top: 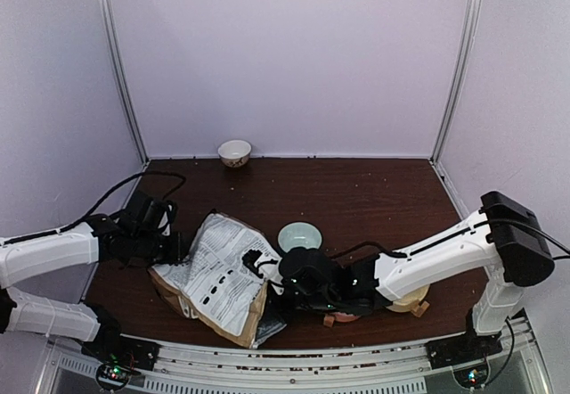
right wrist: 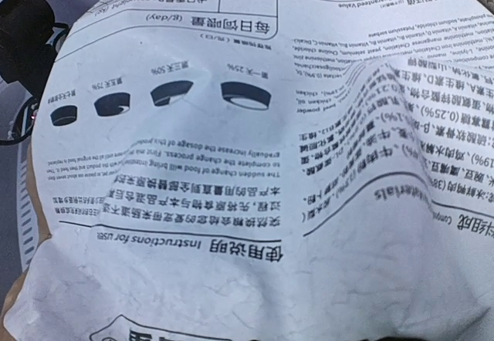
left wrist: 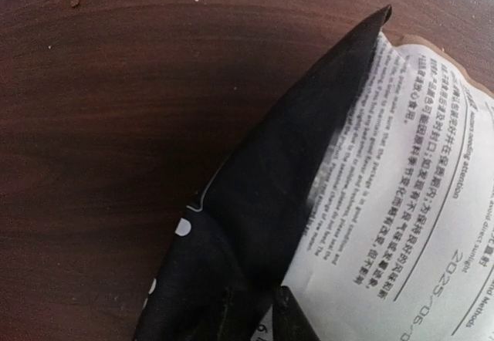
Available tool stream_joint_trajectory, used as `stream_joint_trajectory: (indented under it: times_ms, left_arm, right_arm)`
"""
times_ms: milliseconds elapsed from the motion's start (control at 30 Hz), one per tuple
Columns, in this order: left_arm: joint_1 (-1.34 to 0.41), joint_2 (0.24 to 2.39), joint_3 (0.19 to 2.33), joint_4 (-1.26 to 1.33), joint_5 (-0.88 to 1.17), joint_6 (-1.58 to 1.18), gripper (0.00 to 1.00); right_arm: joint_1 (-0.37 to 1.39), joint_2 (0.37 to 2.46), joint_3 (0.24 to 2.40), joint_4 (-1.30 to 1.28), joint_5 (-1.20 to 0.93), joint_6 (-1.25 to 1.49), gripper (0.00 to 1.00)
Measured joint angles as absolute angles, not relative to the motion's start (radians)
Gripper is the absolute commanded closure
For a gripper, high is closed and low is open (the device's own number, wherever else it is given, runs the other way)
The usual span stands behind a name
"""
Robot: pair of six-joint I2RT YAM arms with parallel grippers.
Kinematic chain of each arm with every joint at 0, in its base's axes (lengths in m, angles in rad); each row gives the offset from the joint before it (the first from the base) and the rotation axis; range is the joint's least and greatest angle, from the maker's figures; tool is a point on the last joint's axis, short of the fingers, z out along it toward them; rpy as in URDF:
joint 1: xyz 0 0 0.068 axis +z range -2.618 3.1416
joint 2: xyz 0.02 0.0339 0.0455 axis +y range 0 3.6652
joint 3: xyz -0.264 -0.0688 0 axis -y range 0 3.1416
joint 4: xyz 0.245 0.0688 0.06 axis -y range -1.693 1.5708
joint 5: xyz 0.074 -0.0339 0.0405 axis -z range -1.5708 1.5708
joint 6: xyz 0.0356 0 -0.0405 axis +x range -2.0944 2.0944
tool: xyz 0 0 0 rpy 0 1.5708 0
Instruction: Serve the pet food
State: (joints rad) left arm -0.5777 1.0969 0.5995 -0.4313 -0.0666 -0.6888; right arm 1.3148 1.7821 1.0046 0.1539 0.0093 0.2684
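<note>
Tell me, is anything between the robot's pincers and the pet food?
Yes, the crumpled brown-and-white printed paper bag. The left pincer is still partly open around its dark folded edge, and the right pincer, shut, is at its printed side. No pile shows; only stray reddish-brown kibble pellets lie on the dark wooden table.

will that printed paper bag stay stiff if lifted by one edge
Probably floppy: the paper bag lies creased and slumped on the table, so it would likely sag. Its bulging face in the right wrist view hints at loose contents that may shift.
</note>
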Motion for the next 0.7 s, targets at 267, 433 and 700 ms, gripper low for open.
stream_joint_trajectory:
  times_ms: [267,433,700]
  left_arm:
    - [-0.565,1.028,0.588,-0.423,-0.071,-0.662,0.59]
    - [-0.585,0.962,0.677,-0.564,-0.051,-0.606,0.33]
    - [-0.791,0.966,0.953,-0.715,-0.076,-0.559,0.19]
  right_arm:
    - [1.287,1.871,1.063,0.282,-0.001,0.205,1.0]
    - [1.237,1.876,1.075,0.357,-0.022,0.167,1.0]
    - [1.216,1.871,1.138,0.468,-0.027,0.135,1.0]
